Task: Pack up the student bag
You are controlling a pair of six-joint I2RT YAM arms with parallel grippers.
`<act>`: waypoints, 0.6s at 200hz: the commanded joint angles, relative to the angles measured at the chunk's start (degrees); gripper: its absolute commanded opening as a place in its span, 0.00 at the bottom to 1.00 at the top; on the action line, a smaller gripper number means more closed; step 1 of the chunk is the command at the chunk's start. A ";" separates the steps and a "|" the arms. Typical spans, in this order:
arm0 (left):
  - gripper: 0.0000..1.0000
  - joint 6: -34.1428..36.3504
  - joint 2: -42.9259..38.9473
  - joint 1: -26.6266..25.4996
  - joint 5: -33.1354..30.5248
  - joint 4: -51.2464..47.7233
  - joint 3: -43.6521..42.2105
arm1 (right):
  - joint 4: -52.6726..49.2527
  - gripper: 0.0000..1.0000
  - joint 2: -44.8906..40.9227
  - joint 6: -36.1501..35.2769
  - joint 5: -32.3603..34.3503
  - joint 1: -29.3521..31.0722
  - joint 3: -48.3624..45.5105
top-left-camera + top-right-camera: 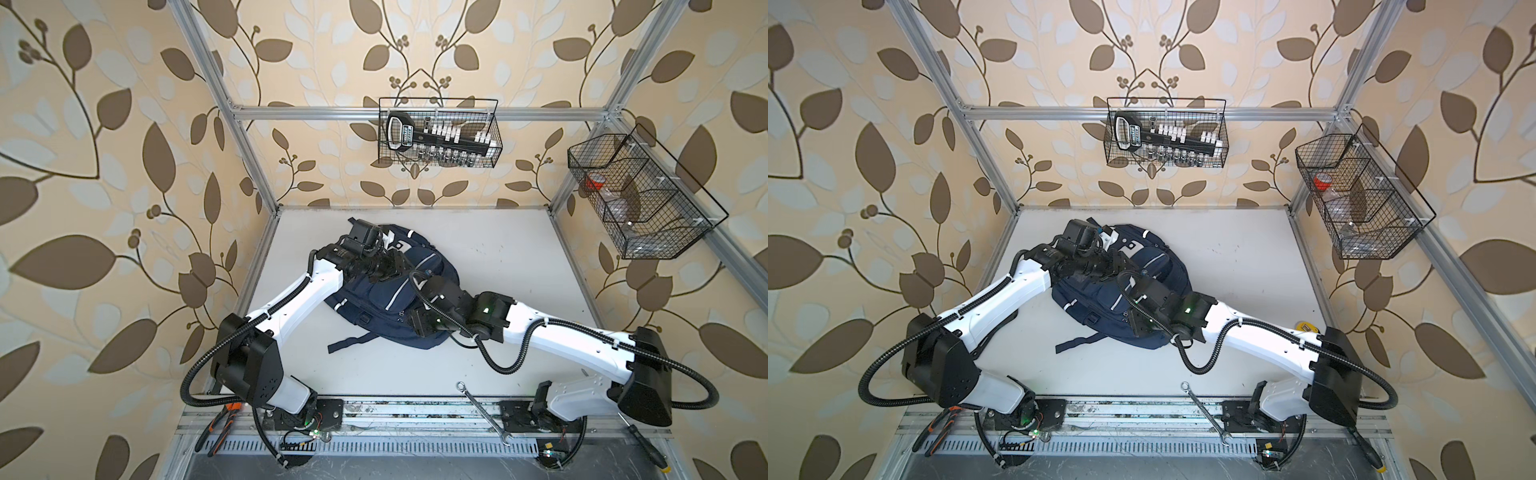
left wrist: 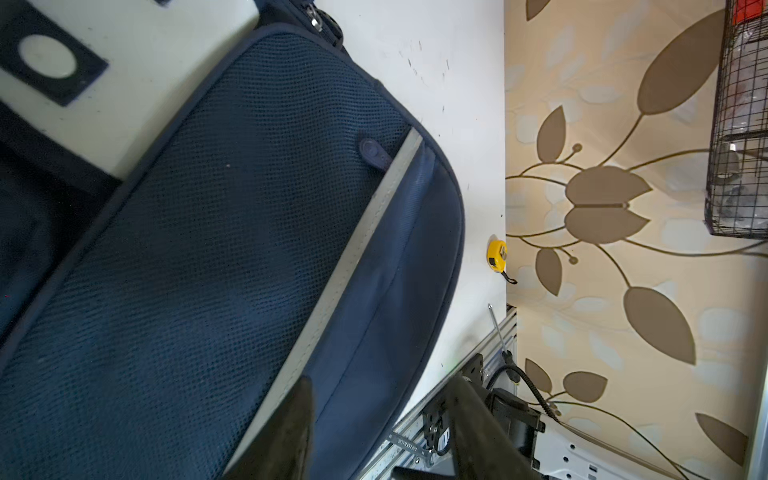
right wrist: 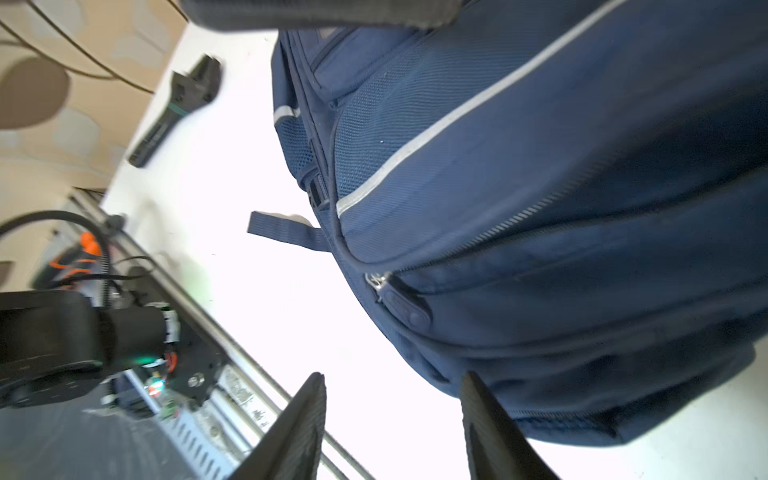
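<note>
The student bag [image 1: 365, 305] lies flat on the white table [image 1: 519, 257], front pockets up, left of middle and toward the back. In both top views my two arms crowd over it and their wrists cover the fingers, so I read the grippers from the wrist cameras.

The left wrist view gives me the bag's white patch [image 2: 124, 116] with its dark square, a mesh pocket and a grey stripe [image 2: 374, 216]. A yellow tape measure [image 1: 1304, 325] barely peeks past the right arm in a top view, while the left wrist view shows it whole, beside the wall. The right wrist view shows a zip pull [image 3: 405, 305] at the bag's lower seam, a loose strap [image 3: 282, 230] and a black tool [image 3: 174, 112] near the wall. The top views show the wrench [image 1: 484, 413] at the near edge and the two wire baskets [image 1: 440, 133] up on the frame.

The left arm reaches forward from its base and bends inward over the bag's far end. The right arm stretches across from the right, wrist low over the near end.

The left gripper [image 2: 384, 378] has its jaws apart, holding nothing; one finger [image 2: 299, 432] overlaps the stripe, and I cannot tell whether it touches. The right gripper [image 3: 392, 374] is likewise parted and empty — it sits beside the bag's rounded edge, with bare table showing through the gap.
</note>
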 commanded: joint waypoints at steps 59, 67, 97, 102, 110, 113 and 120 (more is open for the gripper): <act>0.43 -6.16 -8.67 7.54 0.69 0.33 -7.73 | -9.52 0.44 11.20 -6.20 14.65 5.62 9.70; 0.44 -6.20 -8.86 7.62 0.80 0.35 -8.09 | -9.33 0.40 11.71 -6.52 14.60 5.58 9.87; 0.43 -6.07 -9.22 8.06 0.89 0.08 -9.02 | -8.95 0.37 13.73 -7.27 15.75 5.62 9.86; 0.43 -6.03 -9.31 8.11 0.93 0.07 -9.23 | -8.91 0.37 13.98 -7.33 15.87 5.64 9.87; 0.43 -6.03 -9.49 8.24 0.98 0.10 -9.50 | -8.76 0.37 14.31 -7.54 15.91 5.62 9.81; 0.43 -6.07 -9.59 8.32 0.98 0.13 -9.58 | -8.69 0.37 14.41 -7.55 15.95 5.62 9.73; 0.43 -6.07 -9.66 8.42 1.06 0.12 -9.85 | -8.49 0.37 14.55 -7.59 16.02 5.62 9.49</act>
